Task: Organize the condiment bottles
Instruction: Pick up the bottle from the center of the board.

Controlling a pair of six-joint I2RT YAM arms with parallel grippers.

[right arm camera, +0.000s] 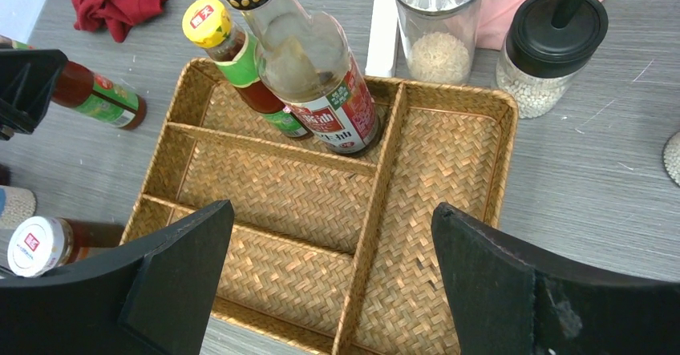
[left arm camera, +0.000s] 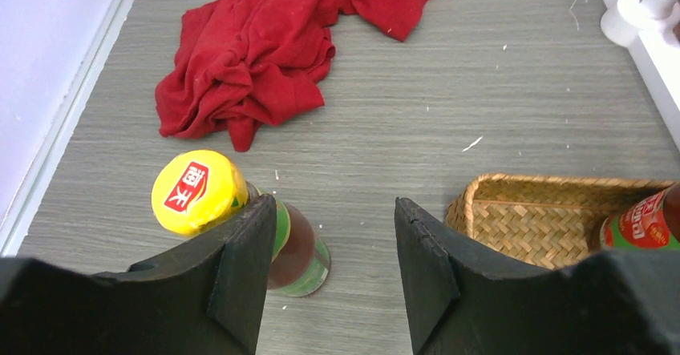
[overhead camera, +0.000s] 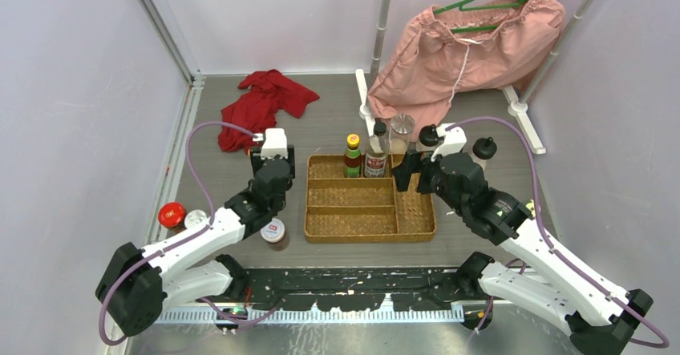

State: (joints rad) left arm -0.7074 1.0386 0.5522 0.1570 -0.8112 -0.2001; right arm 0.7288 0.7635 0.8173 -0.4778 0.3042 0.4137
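Left claw (left arm camera: 335, 211) hangs well above the bench (left arm camera: 449, 98), jaws about half open with nothing between them. A yellow-capped sauce bottle (left arm camera: 200, 191) stands upright just outside its left finger, partly hidden behind it and not gripped, just off the left wall of the wicker tray (right arm camera: 461, 93).

Right claw (right arm camera: 330, 211) hangs above the tray with its jaws spread as wide as they go, holding nothing. The tray lies mid-bench, towards the near edge.

In the tray's far-left compartment a second yellow-capped sauce bottle (right arm camera: 240, 66) stands touching the black-capped clear bottle (right arm camera: 321, 74).

Just past the tray's far rim are a silver-lidded shaker (right arm camera: 437, 26) and, to its right, a black-lidded shaker (right arm camera: 553, 42), both on the bench.

By the left edge stands a red-lidded jar (overhead camera: 171, 214). A white-lidded jar (overhead camera: 273, 231) waits beside the tray's near-left corner.

A red cloth (left arm camera: 265, 58) lies crumpled towards the far-left corner.
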